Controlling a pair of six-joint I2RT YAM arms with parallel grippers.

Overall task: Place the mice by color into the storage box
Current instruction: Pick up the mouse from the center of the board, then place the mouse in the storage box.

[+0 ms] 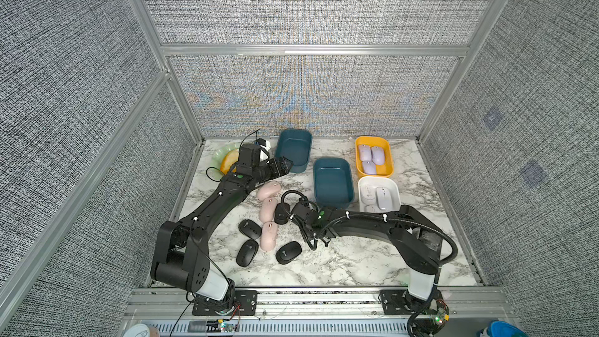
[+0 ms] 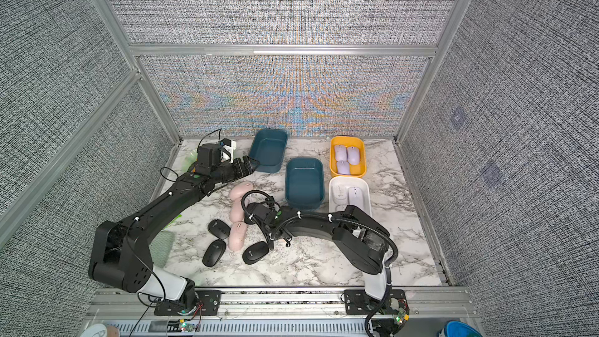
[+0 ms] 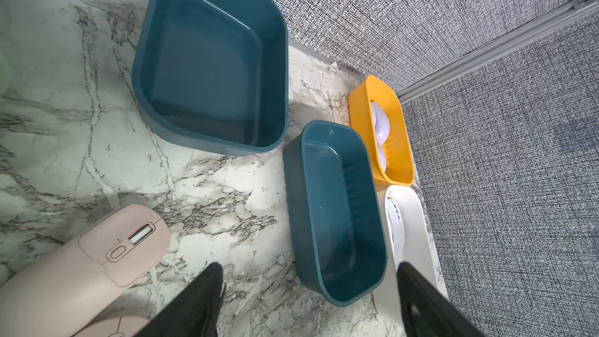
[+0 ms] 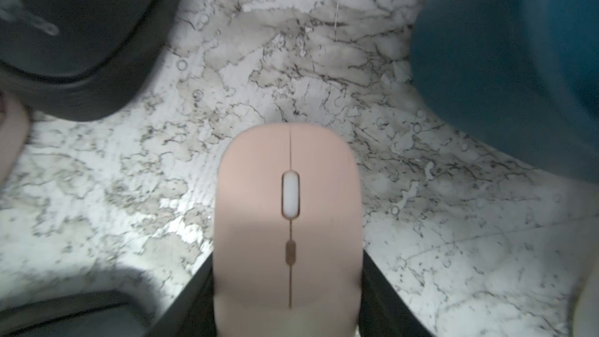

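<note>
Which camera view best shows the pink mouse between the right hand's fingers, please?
The right wrist view: the pink mouse fills its centre, between the right hand's fingers. In both top views the right arm hides it; the left wrist view shows a different pink mouse.

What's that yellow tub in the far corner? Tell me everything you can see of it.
The yellow box is a smooth, plastic-looking oblong tub with rounded corners, a thin rim and no lid. It stands upright on the marble table near the back wall, on the robot's right side. Three lilac mice lie inside, tops up, filling most of its floor. Its near end sits against the white box; a blue box stands close beside it.
</note>
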